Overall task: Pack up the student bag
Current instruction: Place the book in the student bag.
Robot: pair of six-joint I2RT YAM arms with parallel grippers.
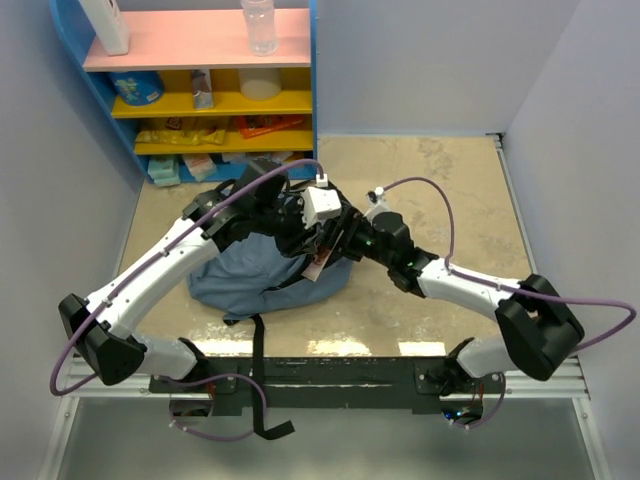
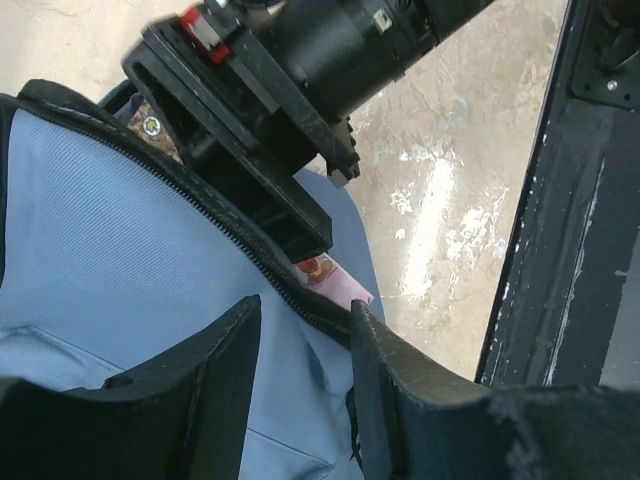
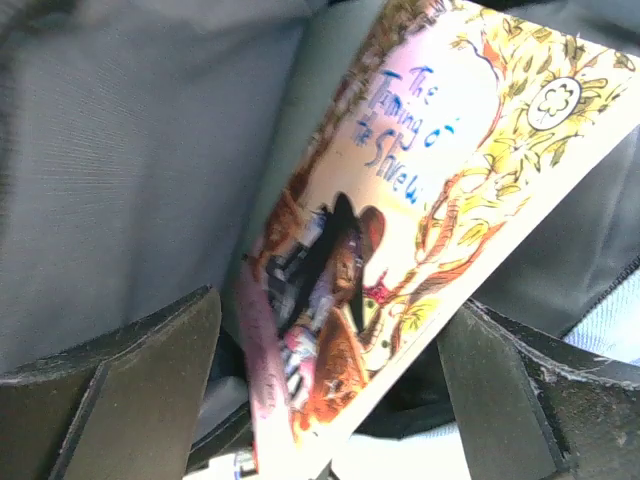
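Note:
The slate-blue student bag (image 1: 232, 277) lies in the middle of the table with both arms meeting over its opening. My left gripper (image 2: 305, 310) is open, its fingers either side of the bag's blue fabric (image 2: 120, 230) and black zipper edge. My right gripper (image 3: 330, 308) is open wide inside the bag, against the grey lining (image 3: 120, 150). A paperback book (image 3: 420, 150) with a colourful cover stands tilted between the right fingers, with a gap on each side. The book's corner (image 2: 335, 282) pokes out past the zipper in the left wrist view, and the book (image 1: 320, 265) also shows from above.
A blue shelf unit (image 1: 310, 90) stands at the back left, holding a clear bottle (image 1: 258, 25), snack packets and tubs. A black strap (image 1: 258, 370) of the bag trails over the table's near edge. Grey walls close in on the left and right.

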